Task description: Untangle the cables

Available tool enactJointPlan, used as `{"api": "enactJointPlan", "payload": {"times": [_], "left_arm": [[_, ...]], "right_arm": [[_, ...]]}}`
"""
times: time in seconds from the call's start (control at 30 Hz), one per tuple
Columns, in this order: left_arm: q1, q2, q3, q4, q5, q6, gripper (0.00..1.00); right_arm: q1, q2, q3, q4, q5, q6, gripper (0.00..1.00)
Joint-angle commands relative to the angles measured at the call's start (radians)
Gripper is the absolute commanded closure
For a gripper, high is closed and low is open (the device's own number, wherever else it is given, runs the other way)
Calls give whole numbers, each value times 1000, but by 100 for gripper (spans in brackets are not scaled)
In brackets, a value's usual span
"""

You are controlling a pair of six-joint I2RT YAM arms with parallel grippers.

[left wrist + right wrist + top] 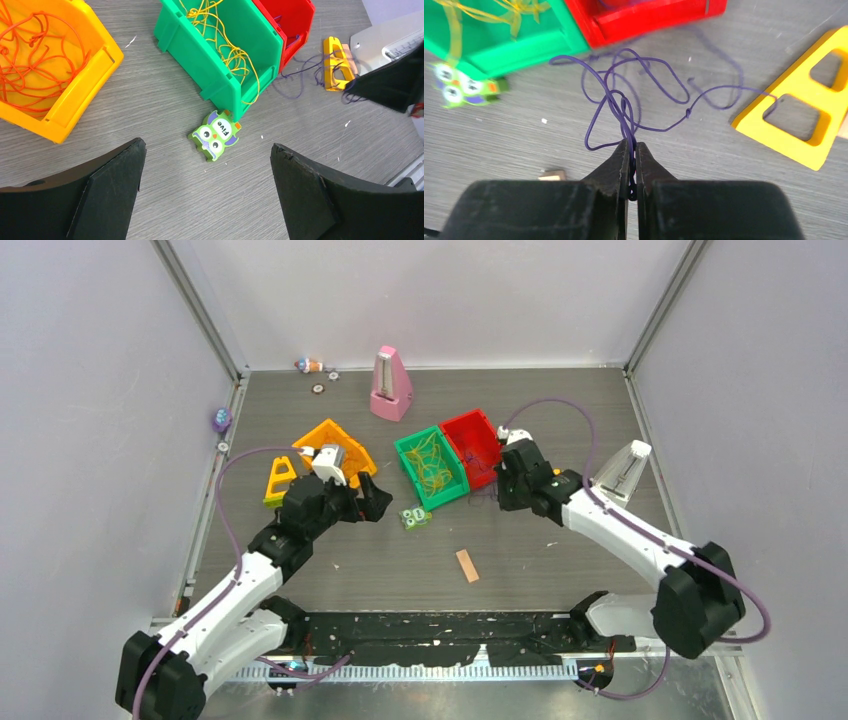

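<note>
Pinching the purple cable (626,120) tight, right gripper (633,146) could cinch its knot by yanking; left gripper (207,146) gapes wide.

owl block (461,86): blurred | purple cable (625,120): end hidden in right gripper (633,146)

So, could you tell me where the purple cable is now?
In the right wrist view, the purple cable hangs looped above the table below the red bin, left of the yellow triangle, its bunched end pinched in the right hand.
</note>
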Motion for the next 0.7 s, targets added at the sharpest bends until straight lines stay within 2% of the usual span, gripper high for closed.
{"api": "enactJointPlan", "payload": {"times": [0.0, 0.33, 0.67], "left_arm": [[-4, -19, 7, 28, -2, 11, 4], [-5, -23, 21, 15, 0, 4, 5], [-4, -34, 33, -18, 0, 3, 6]], "right_arm": [[-7, -107, 119, -65, 24, -16, 95], [-13, -218, 323, -139, 54, -68, 95], [-13, -165, 539, -136, 33, -116, 95]]}}
